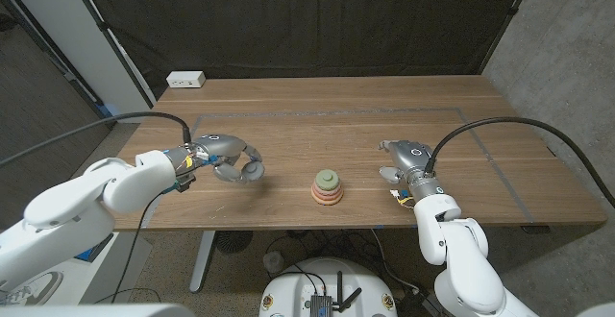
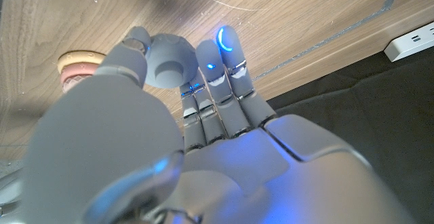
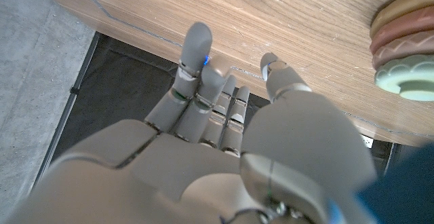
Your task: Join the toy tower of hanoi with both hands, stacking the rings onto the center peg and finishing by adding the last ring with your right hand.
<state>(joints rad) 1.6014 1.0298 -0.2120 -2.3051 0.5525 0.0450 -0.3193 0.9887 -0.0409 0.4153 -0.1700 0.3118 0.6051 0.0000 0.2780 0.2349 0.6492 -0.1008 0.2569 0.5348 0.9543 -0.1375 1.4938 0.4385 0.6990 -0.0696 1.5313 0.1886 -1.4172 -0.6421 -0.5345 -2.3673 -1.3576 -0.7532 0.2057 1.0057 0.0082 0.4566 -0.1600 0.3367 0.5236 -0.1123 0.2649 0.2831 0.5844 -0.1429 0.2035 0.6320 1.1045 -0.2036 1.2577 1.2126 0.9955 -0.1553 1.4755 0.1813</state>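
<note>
Standing upright between the two hands, the ring tower [image 1: 328, 188] points its long axis straight up from the wooden tabletop [image 1: 317, 125], widest ring at the base and narrowing toward a pale green ring on top. Rings look rounded and matte, in salmon, pink and tan bands, the lower ones lightly ribbed along their edges in the right wrist view [image 3: 405, 41]. The peg itself is hard to make out; only a small green knob shows on the green ring. Over to the tower's left, the left hand [image 1: 231, 158] sits well apart from it, fingers curled inward around a grey round piece. In the left wrist view its own bulk [image 2: 203, 115] hides most of the stack, leaving just a sliver of ring edge [image 2: 76, 68]. The right hand [image 1: 402, 163] waits on the tower's other side, fingers loosely apart, holding nothing, grey and smooth-shelled [image 3: 224, 108].
</note>
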